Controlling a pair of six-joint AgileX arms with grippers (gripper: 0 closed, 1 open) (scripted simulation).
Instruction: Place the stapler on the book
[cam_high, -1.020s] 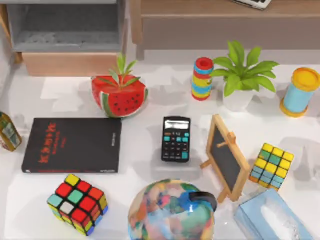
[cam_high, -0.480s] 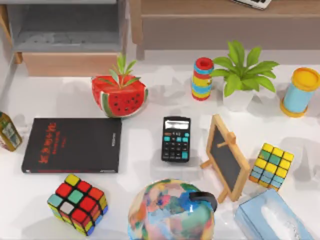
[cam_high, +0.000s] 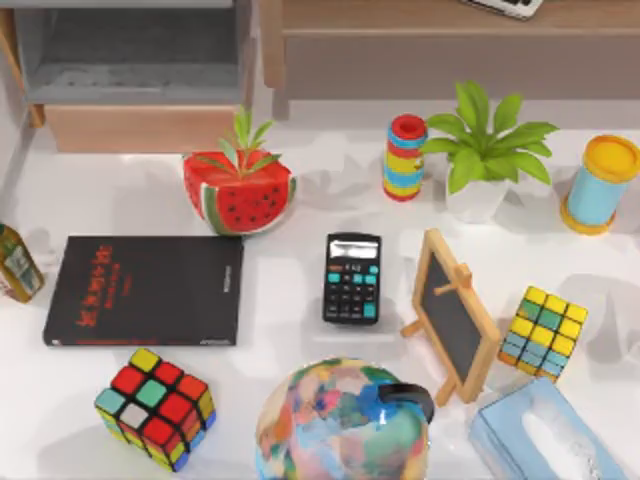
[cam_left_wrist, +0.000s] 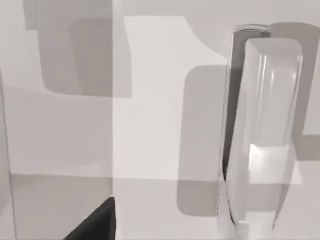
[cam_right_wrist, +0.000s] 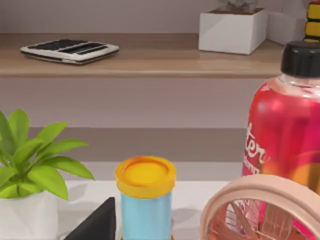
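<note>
Evidently little has shifted: the book lies unmoved at the table's left, cover bare. The left wrist view has come over the pale stapler. Finger state cannot be told for either arm; approach apparently continues.

The book is black with red lettering. The stapler is pale grey-white. The calculator is black with teal keys. The pot wears watermelon red and green stripes on the white worktop.
</note>
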